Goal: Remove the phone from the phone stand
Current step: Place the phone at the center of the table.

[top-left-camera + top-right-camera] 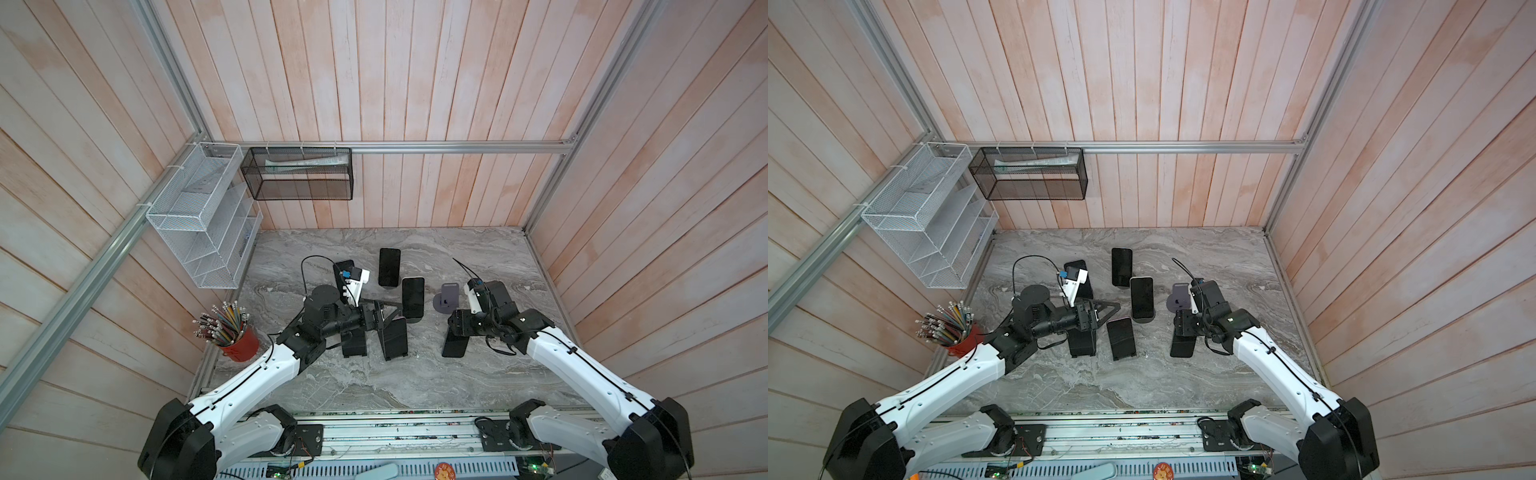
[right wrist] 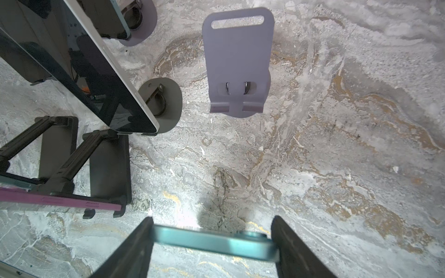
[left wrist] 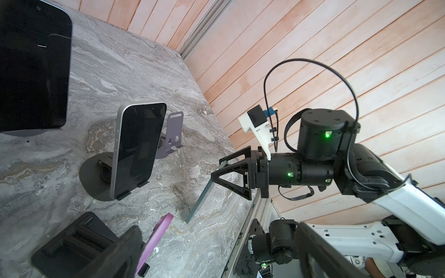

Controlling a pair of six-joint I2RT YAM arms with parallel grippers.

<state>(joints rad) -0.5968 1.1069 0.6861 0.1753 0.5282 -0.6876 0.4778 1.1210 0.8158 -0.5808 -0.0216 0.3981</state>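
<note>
a teal phone (image 2: 216, 243) was held near its upper end by the right gripper (image 2: 212, 237), the jaws set wide apart on its two long edges. the phone hung tilted, its lower end low over the table (image 1: 498, 266); whether it touched the marble could not be told. in a top view the grey stand (image 1: 448, 296) stood empty at 12 o'clock of the phone and apart from it, so the removal was judged done and the set-down judged the step in hand. the left gripper (image 1: 392, 316) was spread wide and held nothing, at 9 o'clock of the phone, near other phones (image 1: 412, 297) on their own stands.

for a clean set-down, the lower edge would best be brought to bare table first, at 6 o'clock of the stand, and the phone then tipped gently flat. the jaws should be parted only once the weight is borne by the table, since smooth glass and metal are likely to slip. the retreat would best be made straight up, so that the phone is not dragged and the stands at 10 o'clock are not knocked.
</note>
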